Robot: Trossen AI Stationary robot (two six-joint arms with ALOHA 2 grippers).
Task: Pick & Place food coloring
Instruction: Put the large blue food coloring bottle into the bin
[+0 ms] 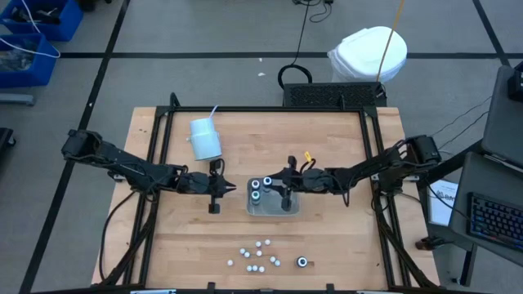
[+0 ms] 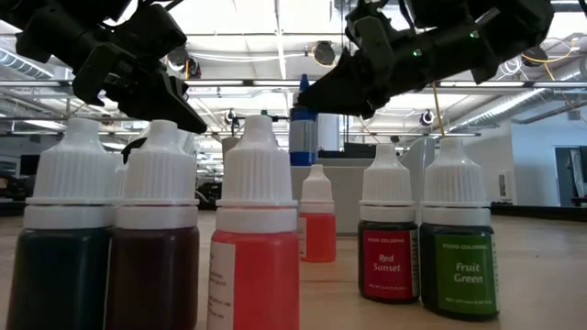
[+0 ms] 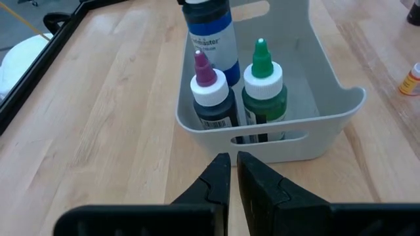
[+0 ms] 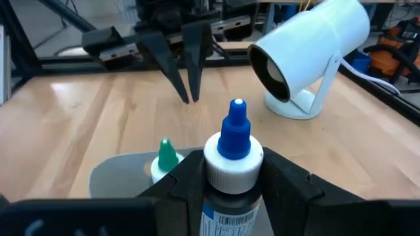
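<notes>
A pale tray (image 1: 278,211) sits mid-table. A purple-tipped bottle (image 3: 209,92) and a green-tipped bottle (image 3: 264,85) stand in it. My right gripper (image 4: 233,170) reaches in from the table's right and is shut on a blue-tipped food coloring bottle (image 4: 233,141) over the tray's far part. My left gripper (image 3: 230,160) hangs shut just left of the tray, touching nothing. Several small white-capped food coloring bottles (image 1: 257,255) and a dark round one (image 1: 302,262) stand near the front edge, filling the low view (image 2: 255,229). My right gripper pinches the blue-tipped bottle's body just under its white cap (image 4: 231,172), one finger (image 4: 174,183) on each side. The fingers come nearly level from the table's right. The bottle is held upright above the tray's far part (image 3: 209,33).
A white lamp with a cord stands at the far left of the table. A small yellow tag hangs on my right gripper's cable. Black frame rails (image 1: 163,163) run along the table's sides. Bare wood lies between the tray and the front bottles.
</notes>
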